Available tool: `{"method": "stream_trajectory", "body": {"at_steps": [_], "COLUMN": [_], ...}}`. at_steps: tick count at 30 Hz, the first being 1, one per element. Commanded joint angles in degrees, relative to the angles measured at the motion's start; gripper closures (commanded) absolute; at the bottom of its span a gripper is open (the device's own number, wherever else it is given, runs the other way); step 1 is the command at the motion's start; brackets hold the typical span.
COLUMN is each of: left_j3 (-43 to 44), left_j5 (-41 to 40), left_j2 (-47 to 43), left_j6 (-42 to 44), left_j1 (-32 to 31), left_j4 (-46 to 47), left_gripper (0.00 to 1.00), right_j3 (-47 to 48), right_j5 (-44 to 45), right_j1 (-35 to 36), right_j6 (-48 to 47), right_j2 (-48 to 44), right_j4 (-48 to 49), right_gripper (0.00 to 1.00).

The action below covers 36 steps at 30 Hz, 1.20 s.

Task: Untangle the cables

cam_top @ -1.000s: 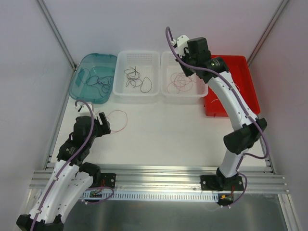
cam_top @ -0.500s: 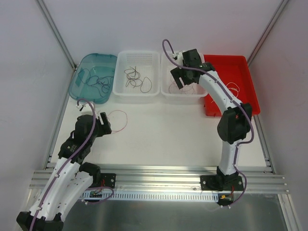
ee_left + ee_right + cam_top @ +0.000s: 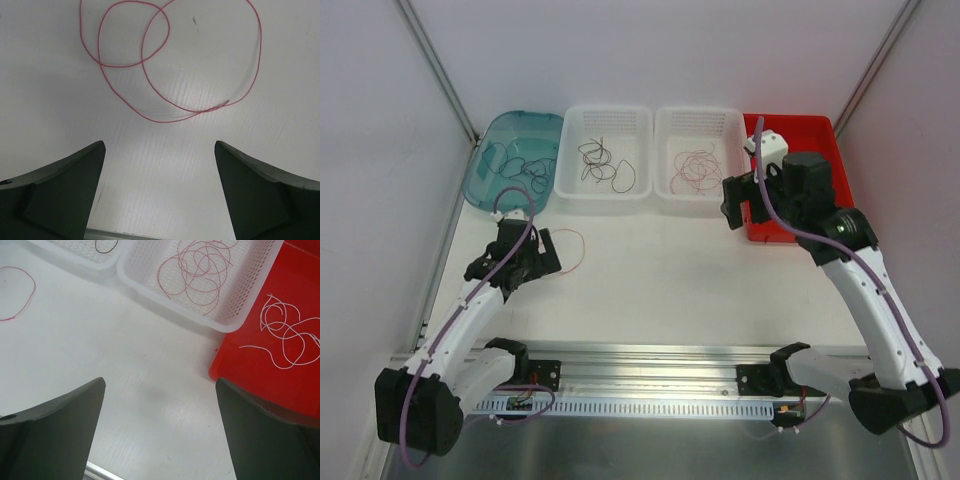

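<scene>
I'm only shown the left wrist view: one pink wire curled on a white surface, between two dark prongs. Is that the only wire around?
Observer: No. The right wrist view shows white wires lying in a red tray.
Operator: Any more pink ones?
Observer: Yes, a pinkish bundle sits in a white basket beside that tray.
Operator: Is the other arm holding anything?
Observer: No, the right gripper is open and empty, over the table.
</scene>
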Motion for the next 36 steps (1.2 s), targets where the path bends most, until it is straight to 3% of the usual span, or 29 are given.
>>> {"method": "stream_trajectory", "body": {"at_steps": [1,11,17,27,31,32,34,35,36], "left_j3": [5.05,15.33,18.32,20.79,20.70,20.53,20.44,20.44,20.35], "left_j5": [0.64,0.98,1.78,1.25,1.95,2.30,2.92,2.92,3.36], "left_j2": [5.96,27.92,36.10,44.55,46.58,47.45,48.33,48.25,48.25], "left_j6": [-4.82,-5.53,-5.17,-6.05,-6.49,-6.58,-6.84,-6.93,-7.02], "left_j1": [3.04,9.37,11.48,11.57,11.57,11.57,11.48,11.48,11.48], "left_j4": [0.63,0.46,0.11,-1.39,-2.27,-2.35,-2.71,-2.97,-2.97], "left_gripper": [0.07,0.06,0.01,0.05,0.23,0.35,0.47,0.59,0.65], "right_j3": [-5.00,-16.08,-19.33,-19.87,-20.39,-20.57,-20.83,-20.83,-20.92], "right_j5": [-3.05,-5.50,-8.31,-9.29,-9.64,-9.81,-10.60,-10.95,-11.22], "right_j1": [0.14,0.14,0.14,0.14,0.14,0.14,0.22,0.14,0.22], "right_j6": [3.00,5.73,4.67,4.15,3.97,3.97,4.06,4.14,4.32], "right_j2": [-7.19,-22.51,-26.73,-30.16,-30.86,-31.04,-31.13,-31.13,-31.13], "right_j4": [-1.52,-4.50,-7.49,-9.69,-9.69,-9.69,-9.60,-9.60,-9.60], "right_gripper": [0.03,0.03,0.03,0.03,0.03,0.03,0.03,0.03,0.03]}}
